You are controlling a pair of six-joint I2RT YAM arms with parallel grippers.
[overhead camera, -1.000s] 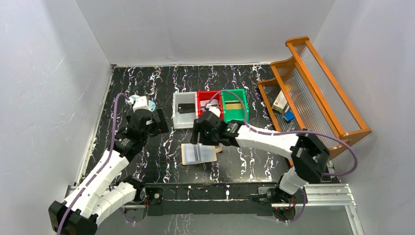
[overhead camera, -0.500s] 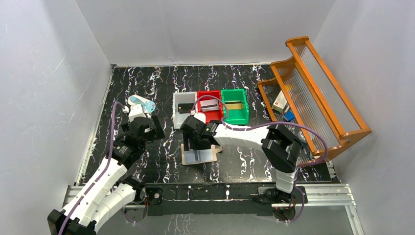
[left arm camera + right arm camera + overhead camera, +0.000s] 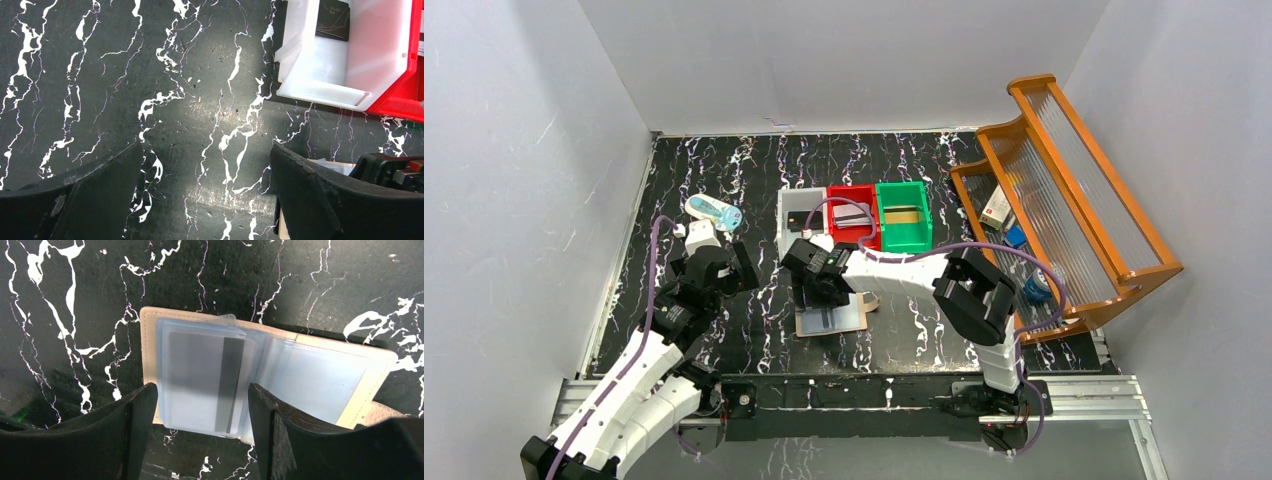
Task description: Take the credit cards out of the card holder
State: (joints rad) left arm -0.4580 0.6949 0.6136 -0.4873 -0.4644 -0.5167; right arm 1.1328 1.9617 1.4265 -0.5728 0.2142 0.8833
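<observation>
Directly beneath the right gripper, whose jaws stand fairly wide and hold nothing, the card holder lies open on the table. A grey striped card sits in its clear pocket between the fingers. Just beyond it, on the far side, stand the white bin, with a black card in it, the red bin and the green bin. Left of them, the left gripper hangs wide open over the table.

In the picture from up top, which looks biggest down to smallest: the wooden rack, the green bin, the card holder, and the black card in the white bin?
1. wooden rack
2. green bin and card holder: they look about alike, and the holder is partly hidden, so I won't rank them
3. black card
</observation>
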